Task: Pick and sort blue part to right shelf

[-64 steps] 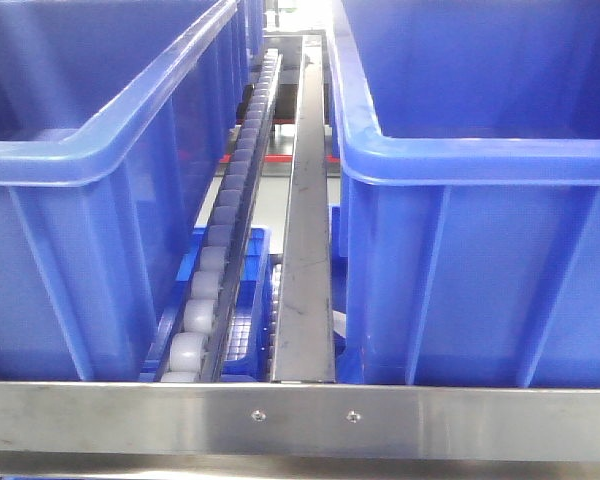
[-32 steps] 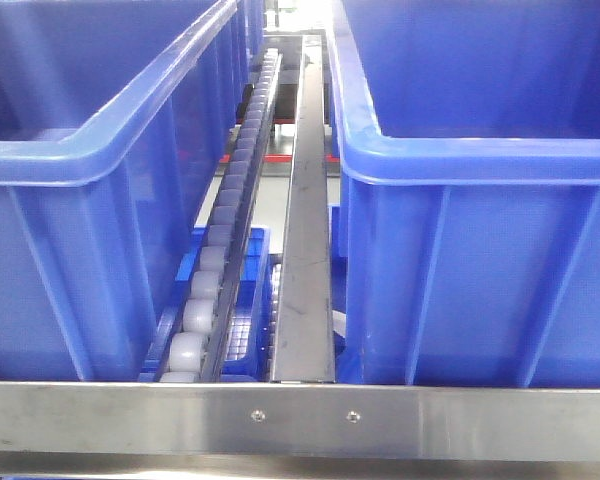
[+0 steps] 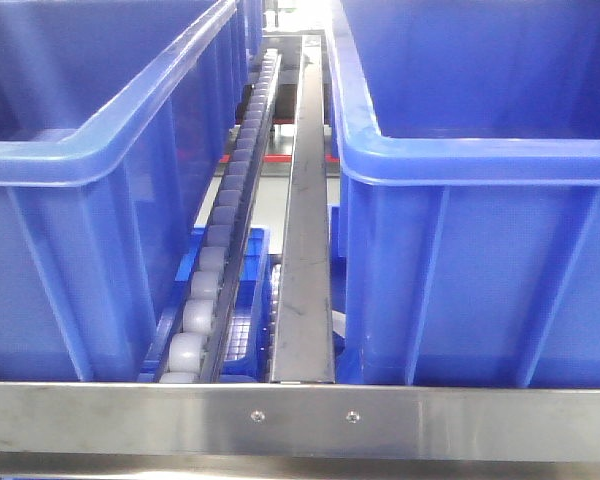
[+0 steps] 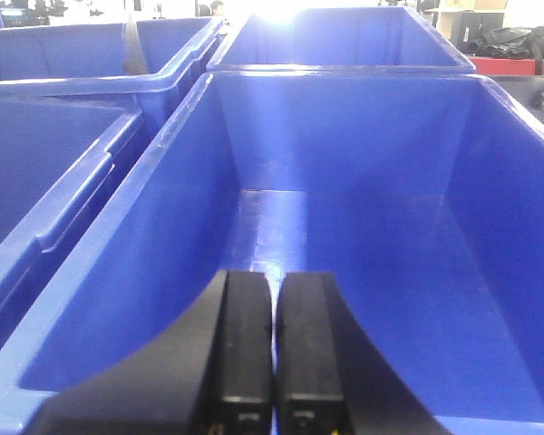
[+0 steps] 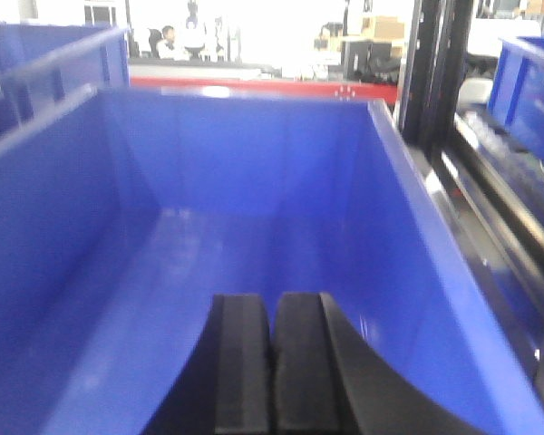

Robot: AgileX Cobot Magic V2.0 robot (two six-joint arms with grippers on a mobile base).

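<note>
Both end effectors read as closed and empty. On the left, our left end effector has its two black pads pressed together with nothing between them, and it hangs over the near rim of a large blue bin whose floor looks bare. Neighbouring bins sit just beside it to the left and behind. In the front view we see the right shelf: a steel crossbar along the bottom, a white roller rail and a flat steel bar running back between two blue bins. To the right, our right end effector is likewise pressed together and empty above another blue bin, though that view is blurred, so a small item on its floor could escape us.

We do not see the blue part in any view, so its place is unknown to us. We judge a solid plastic block to be light, stiff and somewhat slick; clamping across its flat sides below the knob seems safest.
</note>
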